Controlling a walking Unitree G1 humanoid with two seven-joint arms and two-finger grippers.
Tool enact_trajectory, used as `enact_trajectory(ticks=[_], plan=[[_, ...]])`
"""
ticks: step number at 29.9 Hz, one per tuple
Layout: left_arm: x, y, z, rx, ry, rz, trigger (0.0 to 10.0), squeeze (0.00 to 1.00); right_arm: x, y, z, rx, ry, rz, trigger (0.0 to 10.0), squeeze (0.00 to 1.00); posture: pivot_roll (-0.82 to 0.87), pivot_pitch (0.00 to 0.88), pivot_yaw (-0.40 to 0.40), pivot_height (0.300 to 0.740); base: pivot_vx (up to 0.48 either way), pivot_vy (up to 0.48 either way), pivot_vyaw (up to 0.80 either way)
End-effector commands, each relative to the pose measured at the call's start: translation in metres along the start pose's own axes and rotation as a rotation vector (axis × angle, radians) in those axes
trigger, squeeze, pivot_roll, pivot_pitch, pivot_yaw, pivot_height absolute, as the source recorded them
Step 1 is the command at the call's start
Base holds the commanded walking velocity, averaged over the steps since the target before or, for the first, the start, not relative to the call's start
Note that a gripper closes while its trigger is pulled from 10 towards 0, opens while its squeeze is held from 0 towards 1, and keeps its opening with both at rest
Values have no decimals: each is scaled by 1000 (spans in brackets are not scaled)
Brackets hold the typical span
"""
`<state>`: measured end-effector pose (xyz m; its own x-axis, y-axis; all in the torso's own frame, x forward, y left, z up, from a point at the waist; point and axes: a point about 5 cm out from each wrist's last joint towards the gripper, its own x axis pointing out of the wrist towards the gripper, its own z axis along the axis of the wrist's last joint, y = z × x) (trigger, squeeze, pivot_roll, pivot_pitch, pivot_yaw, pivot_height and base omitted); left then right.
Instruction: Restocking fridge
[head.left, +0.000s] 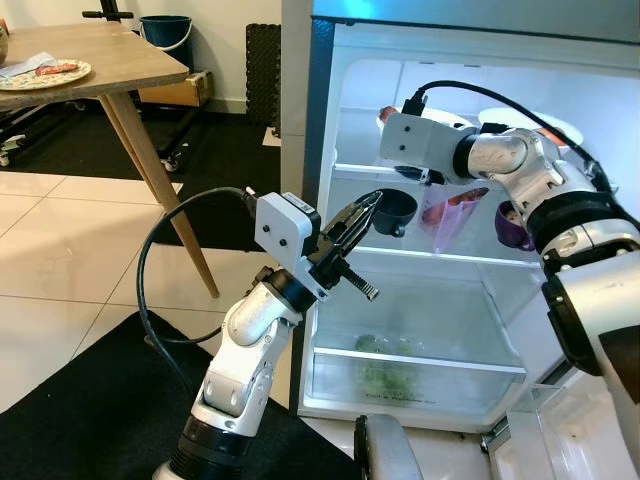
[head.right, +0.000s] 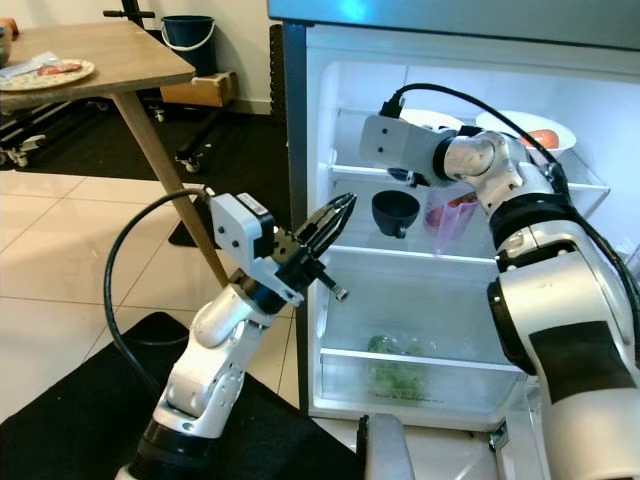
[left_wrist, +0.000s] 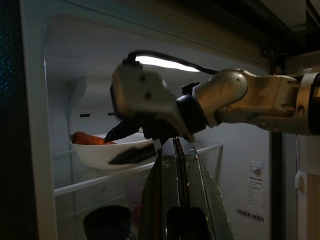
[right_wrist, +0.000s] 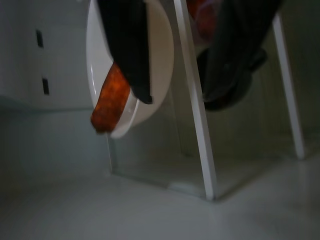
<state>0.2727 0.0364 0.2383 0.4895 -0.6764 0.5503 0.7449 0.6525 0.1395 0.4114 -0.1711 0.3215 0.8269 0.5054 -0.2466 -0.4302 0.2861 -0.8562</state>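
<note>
Reaching into the open fridge (head.left: 320, 120), the right gripper (left_wrist: 131, 143) sits at the front edge of the upper glass shelf (left_wrist: 95, 181), with its two black fingers (right_wrist: 131, 55) spread apart and straddling the rim of a white bowl (left_wrist: 107, 152). A carrot (right_wrist: 107, 102) lies in that bowl, just beside one finger; whether the finger touches it cannot be told, and nothing is clamped between the jaws. Beyond the right jaws, further along the same shelf, a white plate (head.right: 532, 130) carries something red.

Just below the right jaws, a dark cup (head.left: 394, 212) stands on the middle shelf. Beside it stands a clear pink container (head.right: 447, 222), and a purple cup (head.left: 512, 227) stands beyond that. Well beneath them, leafy greens (head.left: 382, 368) lie in the crisper drawer (head.left: 420, 385) at the fridge bottom.

The left gripper (head.left: 352, 232) hovers outside the fridge, in front of the middle shelf's edge and near the dark cup without touching it. Its jaws are parted and empty, both fingers angled up toward the cup.

Well behind the left jaws, away from the fridge, a wooden table (head.left: 100, 60) holds a plate (head.left: 45, 75) with food on it. A blue bucket (head.left: 165, 30) sits on a wooden box past it. A black mat (head.left: 90, 410) lies under the robot on the tiled floor (head.left: 60, 250).
</note>
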Motion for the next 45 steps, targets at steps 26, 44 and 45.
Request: enact_trajectory(ticks=[26,44,45], plan=[[2,1,8,5,-22,-8,10000,0,10,13,-20,77,155,-196,10000,0,-92,26,-64,497,0,0,0],[0,0,11,-4,-33,4,10000,0,1,1,-34,170,261,-379,10000,0,-78,26,-66,497,0,0,0],[0,1,11,-3,-33,4,10000,0,2,2,-34,172,262,-379,10000,0,-77,26,-66,497,0,0,0]])
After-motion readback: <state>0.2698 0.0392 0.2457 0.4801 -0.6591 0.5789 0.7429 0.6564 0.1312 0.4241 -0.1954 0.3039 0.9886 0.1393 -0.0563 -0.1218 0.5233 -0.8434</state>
